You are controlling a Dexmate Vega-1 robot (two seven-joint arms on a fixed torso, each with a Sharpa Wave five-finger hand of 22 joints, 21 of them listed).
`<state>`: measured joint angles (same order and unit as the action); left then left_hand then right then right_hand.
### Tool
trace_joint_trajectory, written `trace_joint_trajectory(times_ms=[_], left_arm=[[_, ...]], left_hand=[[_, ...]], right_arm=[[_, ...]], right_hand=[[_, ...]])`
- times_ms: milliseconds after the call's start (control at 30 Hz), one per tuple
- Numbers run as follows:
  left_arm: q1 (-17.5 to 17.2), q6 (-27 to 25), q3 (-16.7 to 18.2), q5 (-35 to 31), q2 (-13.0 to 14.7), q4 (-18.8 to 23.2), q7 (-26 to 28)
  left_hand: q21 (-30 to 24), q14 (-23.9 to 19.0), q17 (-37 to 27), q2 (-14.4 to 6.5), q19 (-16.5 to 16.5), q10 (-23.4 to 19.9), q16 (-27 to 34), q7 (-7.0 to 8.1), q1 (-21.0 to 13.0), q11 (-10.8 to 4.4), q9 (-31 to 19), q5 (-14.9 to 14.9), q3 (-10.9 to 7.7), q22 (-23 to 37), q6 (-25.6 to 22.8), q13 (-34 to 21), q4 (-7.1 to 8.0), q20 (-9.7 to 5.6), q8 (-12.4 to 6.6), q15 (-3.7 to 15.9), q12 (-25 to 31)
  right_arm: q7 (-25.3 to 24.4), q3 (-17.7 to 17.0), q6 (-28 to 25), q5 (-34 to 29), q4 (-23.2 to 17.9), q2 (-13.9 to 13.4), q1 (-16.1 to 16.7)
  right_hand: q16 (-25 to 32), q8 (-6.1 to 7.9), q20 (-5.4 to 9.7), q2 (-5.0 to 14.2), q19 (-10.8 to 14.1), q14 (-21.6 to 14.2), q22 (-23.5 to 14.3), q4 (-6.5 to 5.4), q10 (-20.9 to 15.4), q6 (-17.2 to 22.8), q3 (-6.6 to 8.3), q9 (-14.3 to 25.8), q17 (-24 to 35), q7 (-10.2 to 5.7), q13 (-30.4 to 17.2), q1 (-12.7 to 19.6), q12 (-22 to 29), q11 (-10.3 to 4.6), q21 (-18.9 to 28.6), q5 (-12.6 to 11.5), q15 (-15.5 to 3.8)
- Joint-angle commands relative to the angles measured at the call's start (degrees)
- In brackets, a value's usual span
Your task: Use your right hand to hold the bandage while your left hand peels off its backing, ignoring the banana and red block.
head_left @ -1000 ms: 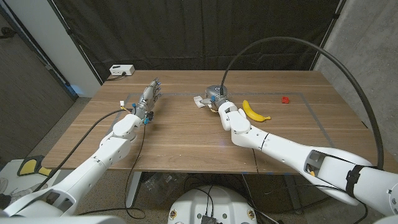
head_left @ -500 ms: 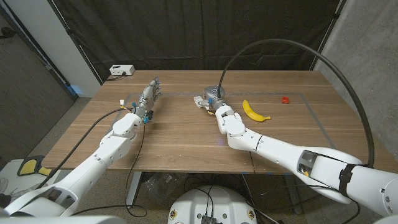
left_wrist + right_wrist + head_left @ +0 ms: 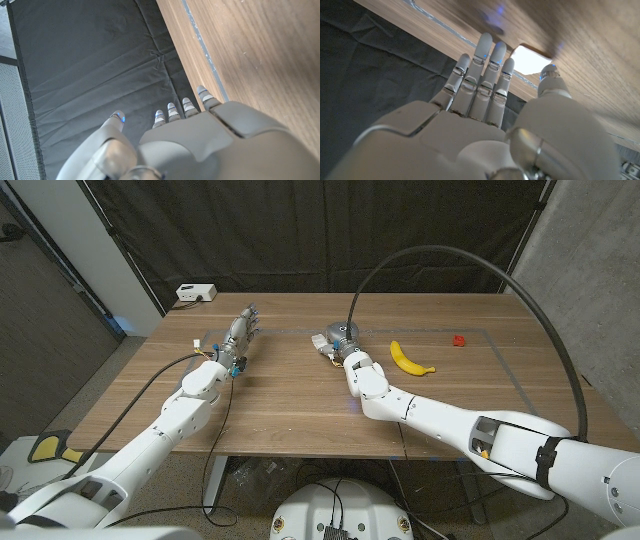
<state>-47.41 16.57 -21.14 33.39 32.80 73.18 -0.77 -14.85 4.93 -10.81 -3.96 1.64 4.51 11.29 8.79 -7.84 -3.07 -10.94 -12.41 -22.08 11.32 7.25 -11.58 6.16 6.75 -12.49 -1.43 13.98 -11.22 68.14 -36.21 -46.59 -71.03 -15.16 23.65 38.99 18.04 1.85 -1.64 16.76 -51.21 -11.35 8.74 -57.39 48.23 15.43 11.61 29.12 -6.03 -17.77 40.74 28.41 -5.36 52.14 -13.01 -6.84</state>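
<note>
The bandage [image 3: 321,342] is a small white patch lying on the wooden table [image 3: 290,400] at the back middle. My right hand [image 3: 340,337] is right beside it, fingers stretched out and apart, holding nothing. In the right wrist view the bandage [image 3: 532,58] shows as a white square between the straight fingers [image 3: 485,65] and the thumb of my right hand [image 3: 480,115]. My left hand [image 3: 240,333] stands on its edge at the back left, fingers extended, well apart from the bandage. In the left wrist view my left hand [image 3: 200,140] reaches toward the table edge with nothing in it.
A yellow banana [image 3: 410,359] lies to the right of my right hand, and a small red block [image 3: 458,339] sits further right. A white box [image 3: 196,292] rests at the far left corner. A black cable arcs over the right arm.
My right forearm has swung leftward and the hand has edged a little closer to the bandage. The left arm has not moved.
</note>
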Motion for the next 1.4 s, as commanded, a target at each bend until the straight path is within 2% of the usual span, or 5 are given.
trace_joint_trajectory(times_ms=[33, 500, 700, 1033, 1400], left_arm=[[1.2, 0.6, -0.5, -0.4, -0.5, -1.2, -1.0], [1.8, 1.1, -0.5, -0.4, -0.8, -1.8, -1.3], [2.1, 1.2, -0.7, -0.4, -0.9, -2.3, -1.7], [2.7, 1.0, -1.0, -0.2, -1.1, -3.2, -2.5], [2.9, 0.7, -1.4, -0.2, -1.0, -2.8, -3.4]], left_hand=[[-0.2, -0.3, -0.1, 0.3, -0.2, -0.3, 0.0, 0.07, -0.1, 0.07, -0.1, 0.0, 0.11, 0.1, -0.3, -0.3, -0.14, 0.03, 0.06, -0.2, -0.2], [-0.2, -0.3, -0.1, 0.4, -0.2, -0.4, 0.0, 0.04, -0.2, 0.03, -0.1, 0.1, 0.22, 0.1, -0.3, -0.3, -0.14, -0.01, 0.19, -0.13, -0.2], [-0.2, -0.3, -0.1, 0.4, -0.2, -0.3, 0.0, 0.06, -0.2, 0.02, -0.1, 0.1, 0.25, 0.1, -0.3, -0.3, -0.15, -0.01, 0.25, -0.14, -0.3], [-0.1, -0.3, -0.1, 0.5, -0.2, -0.1, -0.1, 0.2, -0.3, 0.07, -0.1, 0.2, 0.32, 0.1, 0.0, -0.3, -0.15, 0.05, 0.49, -0.25, -0.5], [-0.1, -0.4, -0.1, 0.5, -0.1, -0.1, -0.1, 0.31, -0.3, 0.05, -0.1, 0.2, 0.38, 0.1, 0.0, -0.3, -0.14, 0.18, 0.58, -0.27, -0.5]], right_arm=[[0.9, 1.7, -1.2, 1.4, 1.4, 0.2, -1.3], [4.1, 3.5, -0.3, 2.5, 2.0, -0.4, -2.7], [4.2, 3.5, 0.6, 3.0, 2.2, -0.6, -3.0], [-2.1, 2.5, 2.9, 3.0, 2.9, -0.9, -2.0], [-12.0, -0.4, 6.9, 3.0, 0.8, -3.1, 0.5]], right_hand=[[1.2, 0.16, 0.28, 0.06, 0.4, -0.1, -0.2, -0.24, 0.1, 0.1, -0.67, 0.3, 1.4, 0.19, -0.6, 0.7, 0.2, 0.39, 0.5, -0.4, -5.32], [2.5, 0.89, 0.55, 1.65, 0.5, 0.3, -0.3, -0.28, -1.6, 2.9, -0.64, 0.3, 2.7, -0.12, -1.8, 2.7, 1.2, 0.07, 1.0, -0.8, -5.96], [2.8, 1.03, 0.75, 3.54, 0.5, -0.4, -0.4, -0.78, -2.1, 4.2, -0.17, 0.2, 2.8, 0.24, -2.3, 3.3, 1.6, 0.18, 1.3, -0.9, -5.98], [3.3, 2.63, 2.57, 8.83, 1.3, -2.6, -0.7, 0.72, -6.5, 10.4, 3.26, 0.1, 4.1, -1.36, -4.5, 10.8, 4.1, -1.67, 3.3, -0.3, -6.36], [2.3, 2.58, 3.84, 9.79, 0.9, -2.9, -0.9, 0.38, -6.3, 11.1, 4.2, 0.1, 4.3, -1.48, -5.9, 13.2, 4.5, -2.13, 4.4, 0.8, -6.31]])
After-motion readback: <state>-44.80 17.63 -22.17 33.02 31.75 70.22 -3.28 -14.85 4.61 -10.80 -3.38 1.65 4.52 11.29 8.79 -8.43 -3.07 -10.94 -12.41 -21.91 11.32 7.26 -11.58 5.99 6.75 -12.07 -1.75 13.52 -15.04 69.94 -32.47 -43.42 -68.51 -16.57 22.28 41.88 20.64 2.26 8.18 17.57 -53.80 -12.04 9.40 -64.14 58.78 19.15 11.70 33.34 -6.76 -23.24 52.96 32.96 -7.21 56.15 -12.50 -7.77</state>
